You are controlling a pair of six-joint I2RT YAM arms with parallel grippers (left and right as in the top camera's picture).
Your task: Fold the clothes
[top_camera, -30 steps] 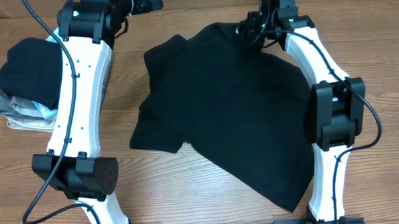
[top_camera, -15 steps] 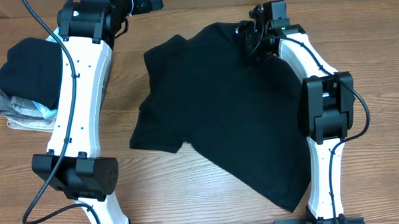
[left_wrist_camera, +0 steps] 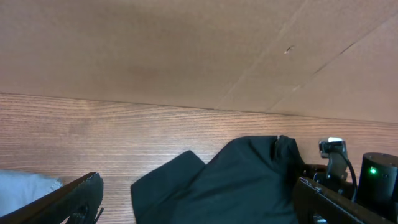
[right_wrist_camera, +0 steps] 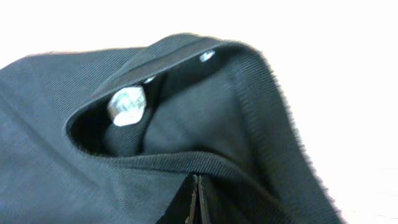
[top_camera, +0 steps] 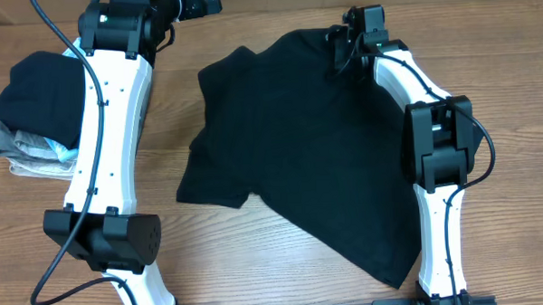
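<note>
right gripper: clamped on collar of black t-shirt | left gripper: spread wide, empty, off the shirt | shirt: rumpled on table | change: right elbow now further inward, collar barely shifted | task: 0 folds made

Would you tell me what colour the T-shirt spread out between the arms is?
The T-shirt is plain black, clearest in the overhead view.

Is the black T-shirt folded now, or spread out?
Spread out, not folded. The black T-shirt lies open across the table with no neat fold; the right gripper is shut on its neck edge.
</note>
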